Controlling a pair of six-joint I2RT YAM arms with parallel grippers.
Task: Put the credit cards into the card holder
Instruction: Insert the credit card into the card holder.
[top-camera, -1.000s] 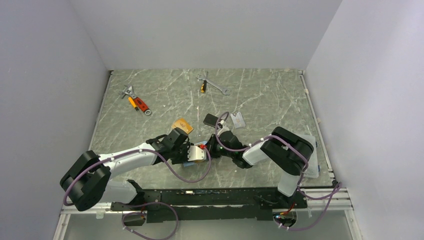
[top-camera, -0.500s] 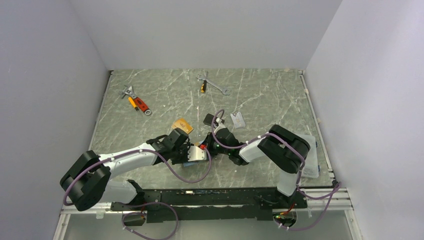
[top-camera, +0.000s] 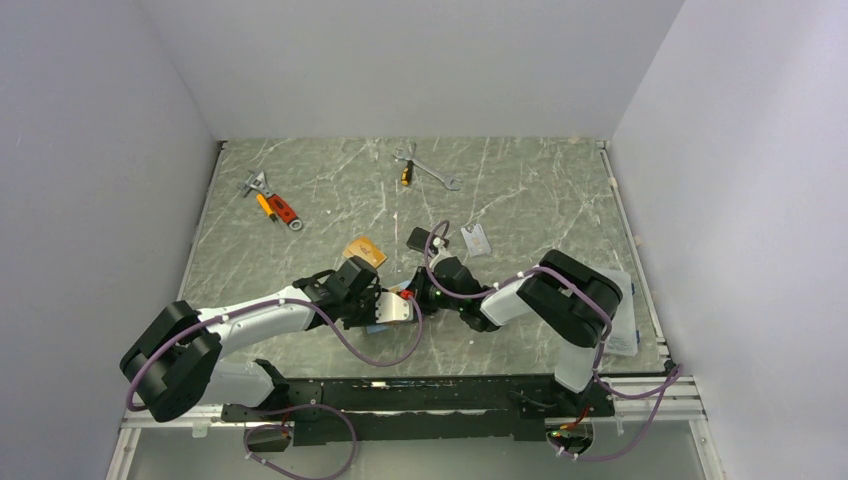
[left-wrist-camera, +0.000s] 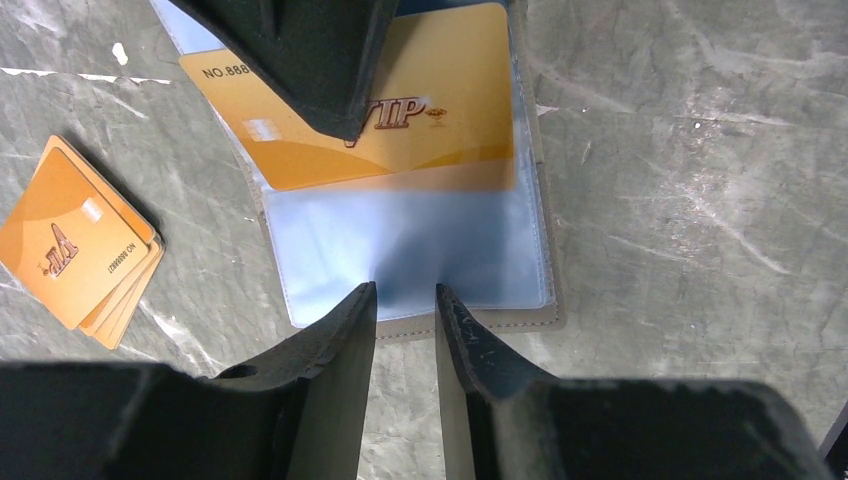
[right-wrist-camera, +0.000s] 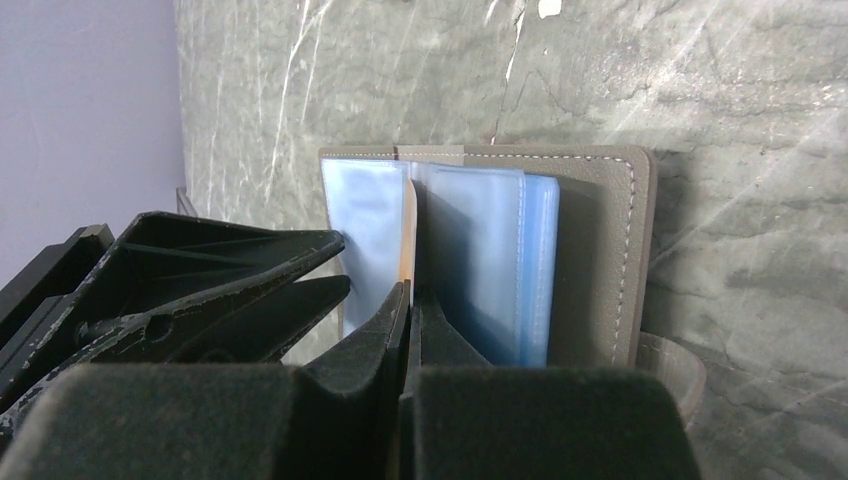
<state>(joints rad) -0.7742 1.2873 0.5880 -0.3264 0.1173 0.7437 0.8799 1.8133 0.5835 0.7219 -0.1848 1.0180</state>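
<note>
Now that my right end effector (right-wrist-camera: 410, 300), clamped on the orange card (left-wrist-camera: 440, 110), has crept leftward, the card sits partway inside the card holder (left-wrist-camera: 555, 250) on the worktop (left-wrist-camera: 680, 200), my left end effector (left-wrist-camera: 405, 300), barely parted, steadying it; one push likely remains.

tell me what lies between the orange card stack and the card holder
Only bare table, shown in the left wrist view; the orange card stack lies apart from the card holder.
</note>
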